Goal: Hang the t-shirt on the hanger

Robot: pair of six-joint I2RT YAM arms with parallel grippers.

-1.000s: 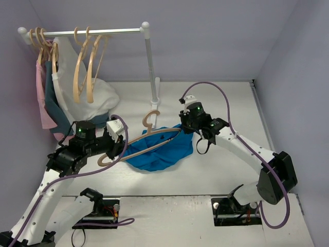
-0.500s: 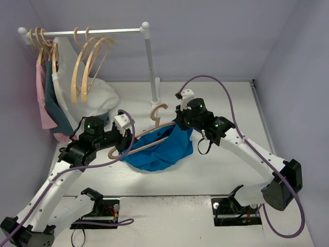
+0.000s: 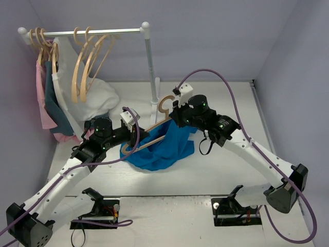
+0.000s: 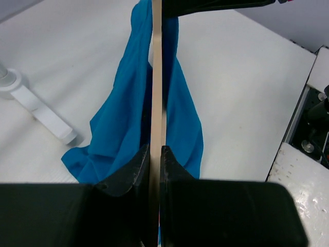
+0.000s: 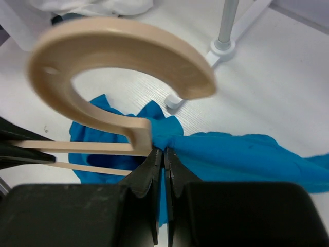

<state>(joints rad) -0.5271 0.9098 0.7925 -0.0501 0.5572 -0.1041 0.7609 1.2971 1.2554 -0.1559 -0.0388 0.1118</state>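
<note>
The hanger (image 3: 154, 127) is held up at a slant over the table, with its hook (image 3: 164, 104) near the rack post. The blue t-shirt (image 3: 164, 146) hangs from its upper end and trails onto the table. My left gripper (image 3: 131, 141) is shut on the hanger's lower arm; in the left wrist view the gripper (image 4: 155, 152) clamps the wood (image 4: 157, 77) with the shirt (image 4: 182, 123) draped on both sides. My right gripper (image 3: 174, 117) is shut on bunched shirt cloth (image 5: 241, 154) right beside the hanger's neck, under the hook (image 5: 123, 46); it also shows in the right wrist view (image 5: 164, 152).
A clothes rack (image 3: 149, 62) stands at the back left, its foot (image 3: 154, 100) just behind the hook. On it hang several spare wooden hangers (image 3: 85, 67), a white garment (image 3: 97, 95), a dark teal one (image 3: 51, 98) and a pink one (image 3: 42, 103).
The right arm has raised its end of the hanger and shirt, and both arms have carried them back toward the rack post. More of the shirt now hangs off the table.
</note>
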